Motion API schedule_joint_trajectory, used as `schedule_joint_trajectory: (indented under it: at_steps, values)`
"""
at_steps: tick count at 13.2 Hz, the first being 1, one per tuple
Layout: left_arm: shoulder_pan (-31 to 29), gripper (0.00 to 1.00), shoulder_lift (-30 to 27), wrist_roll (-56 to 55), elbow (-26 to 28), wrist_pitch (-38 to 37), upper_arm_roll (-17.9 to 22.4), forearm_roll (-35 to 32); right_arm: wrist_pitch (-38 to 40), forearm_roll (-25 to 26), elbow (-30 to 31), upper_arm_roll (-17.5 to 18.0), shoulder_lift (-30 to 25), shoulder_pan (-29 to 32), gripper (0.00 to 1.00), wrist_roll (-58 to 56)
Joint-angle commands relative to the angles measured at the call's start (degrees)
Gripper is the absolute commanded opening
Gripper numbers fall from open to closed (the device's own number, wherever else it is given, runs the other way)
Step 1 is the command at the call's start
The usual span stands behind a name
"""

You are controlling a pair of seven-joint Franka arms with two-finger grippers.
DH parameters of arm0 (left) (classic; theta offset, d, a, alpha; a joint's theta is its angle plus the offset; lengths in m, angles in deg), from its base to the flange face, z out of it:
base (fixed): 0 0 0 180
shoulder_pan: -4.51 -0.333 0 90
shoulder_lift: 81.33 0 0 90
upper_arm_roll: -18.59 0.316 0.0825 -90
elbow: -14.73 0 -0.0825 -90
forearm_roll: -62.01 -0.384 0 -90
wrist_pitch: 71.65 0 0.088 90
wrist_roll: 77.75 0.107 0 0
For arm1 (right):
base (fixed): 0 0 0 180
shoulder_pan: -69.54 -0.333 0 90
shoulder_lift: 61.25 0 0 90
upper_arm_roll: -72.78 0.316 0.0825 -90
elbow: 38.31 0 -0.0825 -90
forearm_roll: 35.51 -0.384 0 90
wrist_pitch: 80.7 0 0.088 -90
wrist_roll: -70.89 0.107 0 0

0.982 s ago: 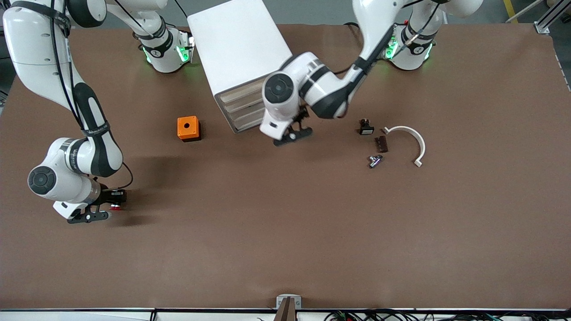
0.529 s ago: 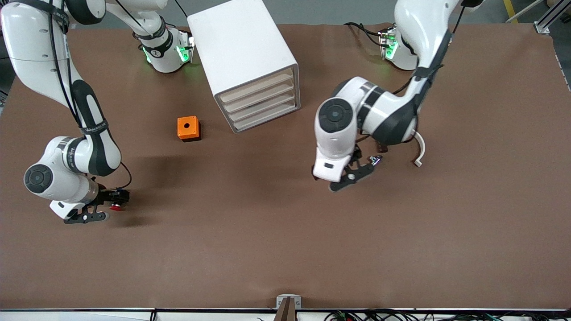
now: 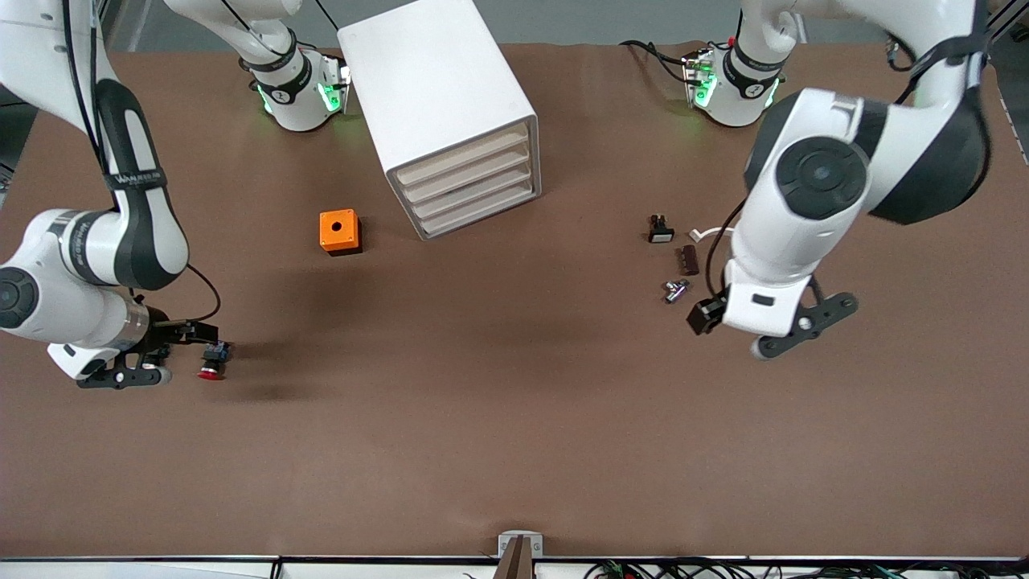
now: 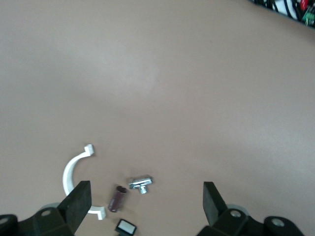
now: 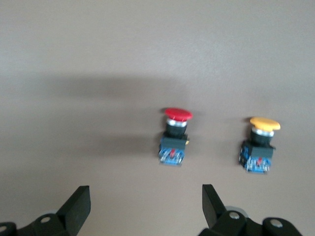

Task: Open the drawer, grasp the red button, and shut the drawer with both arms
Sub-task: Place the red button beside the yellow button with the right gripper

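The red-capped button (image 3: 211, 362) lies on the table, apart from my right gripper (image 3: 120, 375). That gripper is open and empty over the table, beside the button toward the right arm's end. In the right wrist view the button (image 5: 174, 137) lies ahead of the open right gripper (image 5: 145, 204). The white drawer unit (image 3: 470, 181) has all its drawers shut. My left gripper (image 3: 796, 331) is open and empty over the table at the left arm's end. In the left wrist view the left gripper (image 4: 146, 201) is wide open.
A yellow-capped button (image 5: 260, 145) lies beside the red one. An orange box with a hole (image 3: 338, 232) sits near the drawers. A white arc clip (image 4: 74, 172), brown cylinder (image 4: 117, 198), metal fitting (image 3: 675, 289) and small black part (image 3: 660, 230) lie under the left gripper.
The left arm swung from in front of the drawers to the left arm's end, over the small parts. The right gripper drew away from the red button, which stayed put.
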State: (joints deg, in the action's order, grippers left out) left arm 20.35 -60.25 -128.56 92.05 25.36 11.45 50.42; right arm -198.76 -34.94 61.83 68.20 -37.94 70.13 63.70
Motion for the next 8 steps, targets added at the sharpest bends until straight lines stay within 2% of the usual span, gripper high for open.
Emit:
schedule_joint_trajectory:
  at_steps: [1, 4, 8]
  values:
    - [-3.26, 1.00, -3.67, 5.52, 1.08, -3.66, -0.67, 1.39, 4.76, 0.05, 1.20, 0.09, -6.67, -0.76, 1.00, 1.38]
    - [-8.36, 1.00, -6.57, 12.56, 1.35, -5.24, -0.68, 6.05, 10.37, -0.22, -0.46, 0.27, -10.99, -0.76, 1.00, 1.47]
    - [-11.52, 1.00, -10.43, 22.13, 1.26, -9.11, -0.85, 7.02, 16.97, -0.92, -3.71, 0.36, -14.51, -1.55, 1.00, 2.35]
